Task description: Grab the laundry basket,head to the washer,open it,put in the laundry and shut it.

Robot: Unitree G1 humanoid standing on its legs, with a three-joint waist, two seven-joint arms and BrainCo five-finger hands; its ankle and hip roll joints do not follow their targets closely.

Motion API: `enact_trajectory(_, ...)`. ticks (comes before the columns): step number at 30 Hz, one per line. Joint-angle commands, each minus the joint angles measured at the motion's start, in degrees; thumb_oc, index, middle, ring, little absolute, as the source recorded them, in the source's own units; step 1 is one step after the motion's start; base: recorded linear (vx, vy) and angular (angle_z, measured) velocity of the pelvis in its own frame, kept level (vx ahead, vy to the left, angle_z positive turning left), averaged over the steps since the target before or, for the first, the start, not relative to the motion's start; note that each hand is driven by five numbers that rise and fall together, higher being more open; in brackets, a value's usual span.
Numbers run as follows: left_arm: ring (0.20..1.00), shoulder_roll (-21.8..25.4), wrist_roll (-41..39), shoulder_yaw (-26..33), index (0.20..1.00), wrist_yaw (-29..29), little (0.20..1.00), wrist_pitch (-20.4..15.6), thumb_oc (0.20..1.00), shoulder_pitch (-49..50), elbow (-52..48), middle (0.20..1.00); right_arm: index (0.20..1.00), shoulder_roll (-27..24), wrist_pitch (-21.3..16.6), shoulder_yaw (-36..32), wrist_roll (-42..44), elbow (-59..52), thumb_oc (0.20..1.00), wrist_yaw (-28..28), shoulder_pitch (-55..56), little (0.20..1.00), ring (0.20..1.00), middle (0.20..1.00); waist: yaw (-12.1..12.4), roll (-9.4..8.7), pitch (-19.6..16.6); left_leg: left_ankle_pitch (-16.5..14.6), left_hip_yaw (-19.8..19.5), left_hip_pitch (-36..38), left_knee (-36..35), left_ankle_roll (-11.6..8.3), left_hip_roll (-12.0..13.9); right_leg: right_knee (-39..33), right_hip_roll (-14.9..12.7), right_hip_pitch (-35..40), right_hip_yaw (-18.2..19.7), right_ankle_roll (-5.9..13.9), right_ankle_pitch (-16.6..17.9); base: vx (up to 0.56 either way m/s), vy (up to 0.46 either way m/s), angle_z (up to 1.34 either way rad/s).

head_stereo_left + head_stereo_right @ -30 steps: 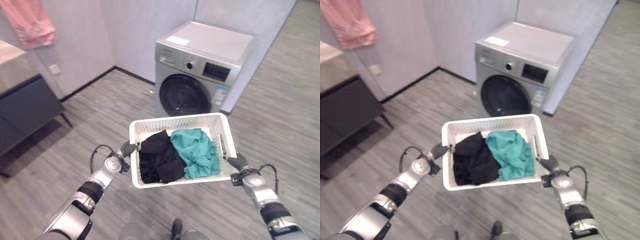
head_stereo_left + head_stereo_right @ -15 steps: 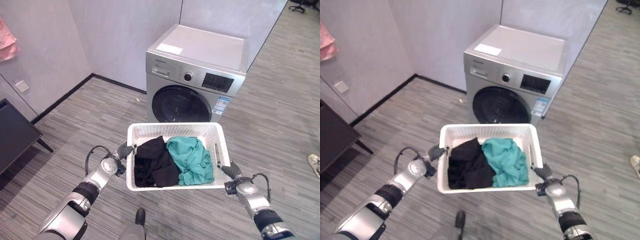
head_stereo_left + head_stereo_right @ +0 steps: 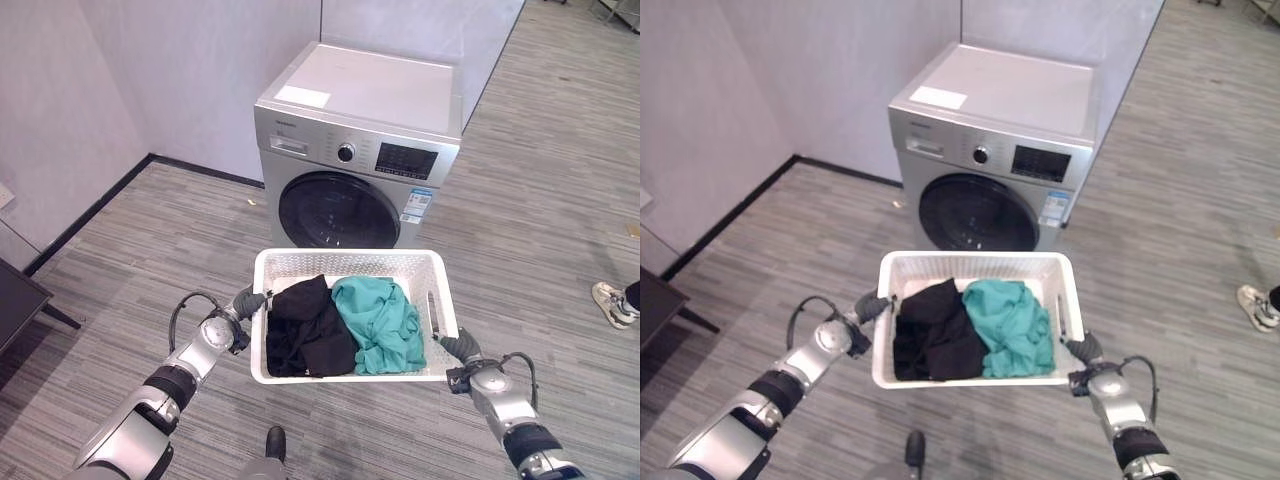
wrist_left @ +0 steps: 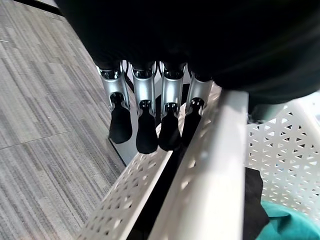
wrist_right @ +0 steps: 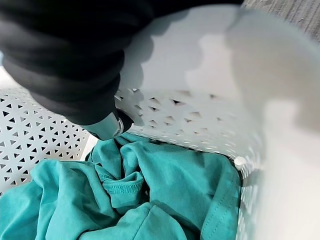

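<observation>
I hold a white laundry basket point(image 3: 348, 262) level in front of me, one hand at each short side. In it lie a black garment point(image 3: 305, 335) and a teal garment point(image 3: 380, 325). My left hand point(image 3: 245, 302) is on the left rim; in the left wrist view its fingers point(image 4: 145, 125) curl under the rim point(image 4: 210, 165). At the right rim is my right hand point(image 3: 460, 348); a dark-tipped finger point(image 5: 107, 125) of it hooks inside the wall above the teal cloth point(image 5: 125, 195). A silver washer point(image 3: 350, 150) stands just beyond the basket with its round dark door point(image 3: 335, 210) closed.
The washer stands against a pale wall with a black skirting. A white sheet point(image 3: 303, 97) lies on the washer's top. A person's shoe point(image 3: 612, 303) is on the wood-look floor at far right. A dark cabinet's corner point(image 3: 15, 300) juts in at the left edge.
The camera has swung and moved closer: the washer now sits squarely behind the basket, and the pink cloth and most of the dark cabinet have left the view. Both hands still hold the basket.
</observation>
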Motion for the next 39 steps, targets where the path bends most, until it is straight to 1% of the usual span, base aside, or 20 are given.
enact_trajectory(1, 0.200, 0.50, -0.04, 2.20, 0.200, 2.07, 0.200, -3.15, 0.200, -4.23, 4.69, 0.200, 0.200, -5.96, -6.36, -6.01, 1.99, -2.86, 0.200, 2.55, 0.37, 0.200, 0.200, 0.200, 2.21, 2.67, -5.83, -8.78, -2.58, 1.81, 5.97, -1.82, 3.52, 3.71, 0.76, -7.84, 1.31, 0.85, -0.60, 0.00, 0.000, 0.00)
enact_trajectory(2, 0.200, 0.42, -0.01, 2.52, 0.200, 1.92, 0.200, -3.18, 0.200, -3.62, 4.77, 0.200, 0.200, -5.94, -6.42, -6.01, 1.86, -2.77, 0.200, 2.66, 0.40, 0.200, 0.200, 0.200, 2.30, 2.71, -5.98, -8.91, -2.65, 2.03, 5.99, -1.77, 3.45, 3.67, 0.63, -7.70, 1.10, 0.91, -0.58, 0.00, 0.000, 0.00)
enact_trajectory(3, 0.200, -6.06, -3.24, 17.88, 0.200, 2.30, 0.200, -3.08, 0.200, 25.44, -11.13, 0.200, 0.200, 1.07, -4.81, 5.66, -4.00, 3.08, 0.200, 8.59, 6.47, 0.200, 0.200, 0.200, 5.31, 5.64, -4.63, -0.03, 6.26, -4.36, 1.32, -6.09, 8.79, 6.98, -4.19, -8.18, -17.75, -0.62, -3.28, 0.03, -0.018, -0.23)
enact_trajectory(5, 0.200, -5.88, -3.06, 18.23, 0.200, 2.07, 0.200, -3.10, 0.200, 25.76, -11.13, 0.200, 0.200, 1.18, -4.89, 5.54, -3.43, 3.27, 0.200, 8.63, 6.34, 0.200, 0.200, 0.200, 5.82, 5.47, -4.63, 0.30, 5.88, -4.60, 1.54, -6.27, 9.14, 6.63, -3.43, -7.21, -18.35, -0.80, -3.71, 0.04, -0.067, -0.19)
enact_trajectory(7, 0.200, -5.82, -3.14, 18.67, 0.200, 2.04, 0.200, -3.08, 0.200, 26.25, -10.85, 0.200, 0.200, 1.14, -4.90, 5.58, -3.56, 3.15, 0.200, 8.42, 5.82, 0.200, 0.200, 0.200, 6.14, 5.46, -4.69, 0.39, 5.94, -4.51, 1.57, -6.35, 9.35, 6.57, -3.25, -7.03, -18.62, -0.65, -3.70, 0.04, -0.028, 0.34)
enact_trajectory(20, 0.200, -5.60, -3.71, 19.06, 0.200, 2.03, 0.200, -3.14, 0.200, 26.91, -9.72, 0.200, 0.200, 1.45, -4.84, 4.99, -3.77, 3.29, 0.200, 7.76, 5.58, 0.200, 0.200, 0.200, 6.60, 5.32, -5.17, 0.75, 6.27, -4.55, 1.38, -6.46, 9.80, 7.08, -2.83, -7.07, -19.24, -0.60, -4.17, 0.03, -0.010, 0.10)
enact_trajectory(21, 0.200, -5.47, -3.77, 19.10, 0.200, 2.08, 0.200, -3.11, 0.200, 27.01, -9.75, 0.200, 0.401, 1.43, -4.77, 4.86, -3.82, 3.17, 0.401, 7.59, 5.62, 0.401, 0.401, 0.401, 6.56, 5.29, -5.20, 0.75, 6.33, -4.53, 1.38, -6.47, 9.84, 7.09, -2.77, -7.08, -19.29, -0.61, -4.22, 0.05, -0.015, -0.03)
enact_trajectory(22, 0.200, -5.44, -3.82, 19.06, 0.200, 2.08, 0.200, -3.07, 0.200, 26.92, -9.68, 0.200, 0.460, 1.45, -4.71, 4.73, -3.86, 3.18, 0.460, 7.54, 5.64, 0.460, 0.460, 0.460, 6.48, 5.26, -5.24, 0.73, 6.37, -4.51, 1.38, -6.47, 9.88, 7.09, -2.73, -7.04, -19.25, -0.63, -4.27, 0.04, -0.018, -0.02)
enact_trajectory(23, 0.200, -5.40, -3.87, 19.13, 0.200, 2.10, 0.200, -3.04, 0.200, 26.91, -9.65, 0.200, 0.489, 1.33, -4.55, 4.51, -4.08, 3.20, 0.489, 7.37, 5.73, 0.489, 0.489, 0.489, 6.37, 5.21, -5.24, 0.68, 6.39, -4.48, 1.40, -6.49, 9.94, 7.11, -2.61, -7.02, -19.22, -0.69, -4.37, 0.04, -0.016, -0.01)
enact_trajectory(24, 0.200, -5.34, -3.85, 19.19, 0.200, 2.06, 0.200, -3.01, 0.200, 26.95, -9.76, 0.200, 0.479, 1.26, -4.46, 4.37, -4.08, 2.80, 0.479, 7.31, 5.79, 0.479, 0.479, 0.479, 6.28, 5.18, -5.25, 0.66, 6.44, -4.45, 1.41, -6.52, 9.99, 7.12, -2.57, -7.07, -19.14, -0.69, -4.41, 0.05, -0.009, -0.01)
enact_trajectory(25, 0.200, -5.23, -3.75, 19.34, 0.200, 2.03, 0.200, -3.01, 0.200, 26.98, -9.88, 0.200, 0.413, 1.06, -4.37, 4.01, -4.10, 2.04, 0.413, 7.23, 5.91, 0.413, 0.413, 0.413, 6.11, 5.15, -5.28, 0.61, 6.58, -4.39, 1.42, -6.55, 10.09, 7.09, -2.55, -7.13, -19.00, -0.69, -4.44, 0.00, 0.000, 0.00)
enact_trajectory(26, 0.200, -5.23, -3.74, 19.34, 0.200, 2.02, 0.200, -3.01, 0.200, 26.99, -9.88, 0.200, 0.200, 1.05, -4.33, 3.99, -4.11, 1.98, 0.200, 7.23, 5.95, 0.200, 0.200, 0.200, 6.15, 5.15, -5.29, 0.61, 6.61, -4.38, 1.41, -6.55, 10.10, 7.10, -2.55, -7.15, -18.97, -0.69, -4.44, 0.04, 0.002, -0.03)
enact_trajectory(28, 0.200, -4.79, -3.15, 19.89, 0.200, 2.24, 0.200, -3.06, 0.200, 26.78, -10.34, 0.200, 0.200, 0.40, -4.54, 3.19, -4.19, -1.56, 0.200, 7.06, 6.61, 0.200, 0.200, 0.200, 5.57, 4.89, -5.28, 0.21, 6.98, -4.23, 1.61, -6.60, 10.18, 6.91, -2.55, -7.39, -18.28, -0.61, -4.42, 0.03, 0.004, -0.04)
enact_trajectory(29, 0.200, -4.79, -3.14, 19.88, 0.200, 2.24, 0.200, -3.05, 0.200, 26.80, -10.35, 0.200, 0.200, 0.39, -4.50, 3.18, -4.20, -1.63, 0.200, 7.07, 6.65, 0.200, 0.200, 0.200, 5.60, 4.88, -5.29, 0.20, 7.01, -4.21, 1.61, -6.59, 10.18, 6.92, -2.56, -7.40, -18.25, -0.61, -4.42, 0.03, 0.022, -0.06)
enact_trajectory(30, 0.200, -4.31, -2.62, 20.37, 0.200, 2.46, 0.200, -3.15, 0.200, 26.67, -11.28, 0.200, 0.200, -0.34, -4.78, 2.68, -4.65, -4.43, 0.200, 6.95, 7.21, 0.200, 0.200, 0.200, 5.24, 4.62, -5.26, -0.39, 7.27, -3.98, 2.01, -6.49, 10.14, 6.71, -2.67, -7.50, -17.79, -0.44, -4.28, 0.03, 0.018, -0.11)
enact_trajectory(31, 0.200, -4.31, -2.61, 20.36, 0.200, 2.46, 0.200, -3.13, 0.200, 26.70, -11.31, 0.200, 0.200, -0.35, -4.71, 2.65, -4.66, -4.53, 0.200, 6.96, 7.29, 0.200, 0.200, 0.200, 5.30, 4.61, -5.27, -0.43, 7.32, -3.97, 2.05, -6.48, 10.13, 6.72, -2.69, -7.51, -17.74, -0.44, -4.27, 0.04, 0.067, -0.12)
enact_trajectory(33, 0.200, -2.89, -1.99, 21.78, 0.200, 2.95, 0.200, -3.65, 0.200, 26.06, -14.73, 0.200, 0.200, -2.02, -5.01, 1.19, -5.65, -9.49, 0.200, 6.42, 7.02, 0.200, 0.200, 0.200, 4.68, 3.82, -4.90, -3.70, 8.44, -4.26, 5.93, -5.78, 9.74, 7.12, -3.99, -8.42, -15.65, 0.24, -3.65, 0.04, 0.113, -0.21)
enact_trajectory(35, 0.200, -2.41, -1.86, 22.35, 0.200, 3.09, 0.200, -3.84, 0.200, 25.86, -15.67, 0.200, 0.200, -2.42, -5.14, 0.55, -5.90, -11.28, 0.200, 6.34, 6.84, 0.200, 0.200, 0.200, 4.62, 3.45, -4.71, -5.60, 8.80, -4.29, 7.95, -5.17, 9.23, 7.87, -4.95, -8.92, -14.48, 0.51, -3.42, 0.03, 0.119, -0.44)
enact_trajectory(39, 0.200, -1.47, -1.85, 22.45, 0.200, 2.88, 0.200, -4.01, 0.200, 25.05, -17.04, 0.200, 0.200, -2.90, -4.97, -0.86, -5.74, -14.55, 0.200, 6.38, 6.07, 0.200, 0.200, 0.200, 4.09, 2.95, -4.50, -9.88, 9.68, -3.73, 11.64, -3.22, 7.44, 10.98, -7.86, -10.17, -12.38, 1.20, -2.87, 0.05, 0.189, -0.46)
